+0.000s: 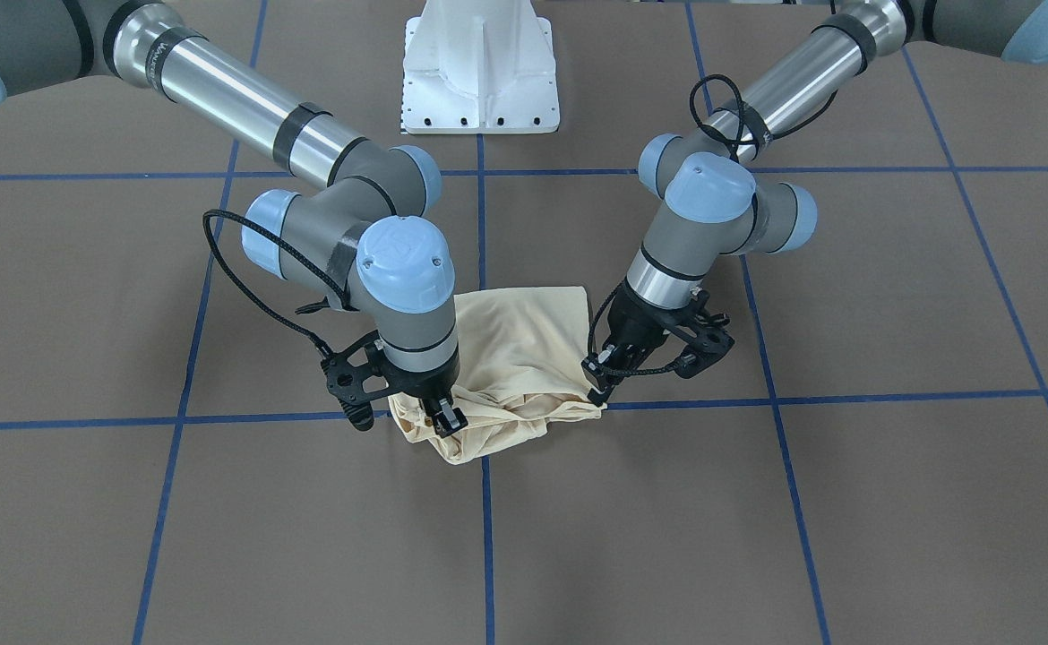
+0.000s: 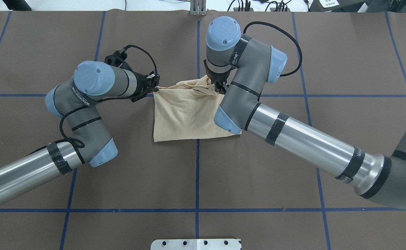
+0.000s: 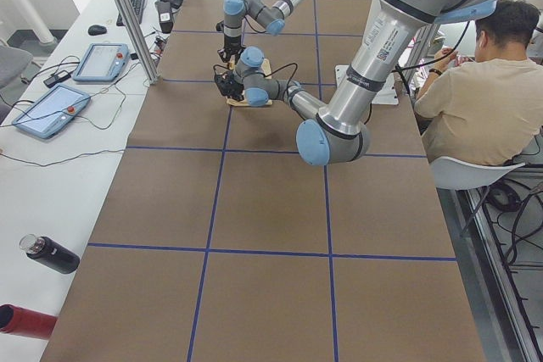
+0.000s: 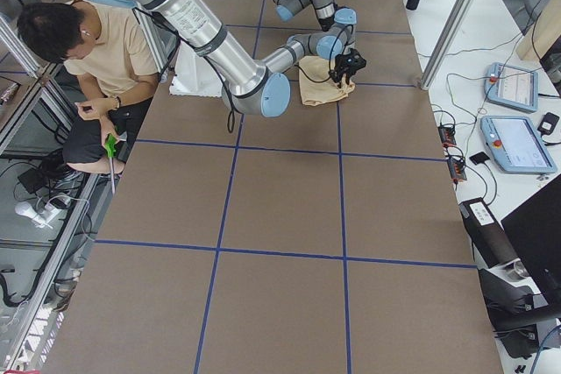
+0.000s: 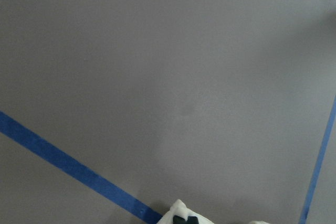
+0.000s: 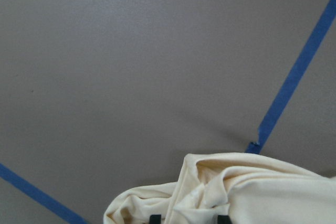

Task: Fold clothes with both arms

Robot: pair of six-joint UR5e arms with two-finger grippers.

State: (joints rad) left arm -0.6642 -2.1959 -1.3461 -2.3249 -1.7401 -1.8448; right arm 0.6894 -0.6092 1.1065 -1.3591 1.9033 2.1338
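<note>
The pale cream-yellow T-shirt (image 1: pixel 519 345) lies folded into a small bundle at the table's centre; it also shows in the overhead view (image 2: pixel 185 111). Its print and neck label are hidden. My left gripper (image 2: pixel 155 86) pinches the shirt's far left corner, on the right in the front view (image 1: pixel 599 387); the left wrist view shows only a scrap of cloth (image 5: pixel 177 209). My right gripper (image 1: pixel 449 421) is opening at bunched cloth at the shirt's far right end (image 2: pixel 219 89). The right wrist view shows rumpled folds (image 6: pixel 236 187) between two fingertips (image 6: pixel 155 218).
The brown table cover (image 2: pixel 196 173) carries blue tape lines (image 2: pixel 196 166). The white pedestal base (image 1: pixel 481 76) stands behind the shirt. A seated person (image 3: pixel 475 82) is beside the table. Tablets (image 3: pixel 102 61) and a dark bottle (image 3: pixel 49 253) lie on a side bench.
</note>
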